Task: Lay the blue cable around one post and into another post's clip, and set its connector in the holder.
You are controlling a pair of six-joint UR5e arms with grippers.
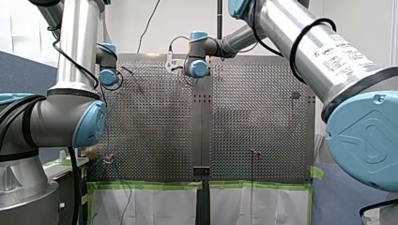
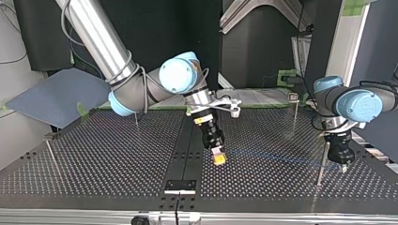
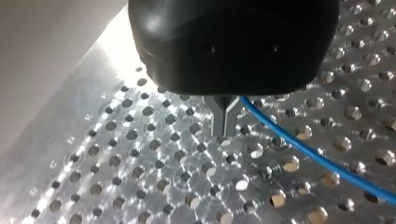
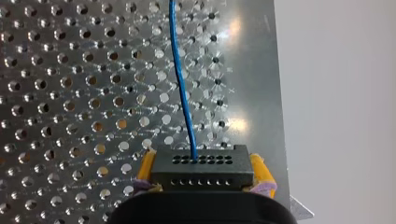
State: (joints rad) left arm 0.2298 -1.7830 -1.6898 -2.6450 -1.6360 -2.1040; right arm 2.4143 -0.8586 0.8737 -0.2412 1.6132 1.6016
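While between jaws, one connector point(image 4: 202, 170), one cable point(image 4: 182, 88).

Place: I am running a robotics lab test cell.
Bench: a perforated metal table point(image 1: 155, 131) fills the front view's middle, with green tape point(image 1: 145, 185) along its edge at 6 o'clock.
Machines: my left arm point(image 1: 75, 47) at 10 o'clock and my right arm point(image 1: 319, 51) at 2 o'clock, both industrial.
Surroundings: a blue partition point(image 1: 23, 70) at 9 o'clock and a bare white wall point(image 1: 126, 28) at 12 o'clock.

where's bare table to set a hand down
Bare: table between thin post at top view's left and black centre strip. Crowded past it: blue cable stretched between my right end effector and my left end effector.
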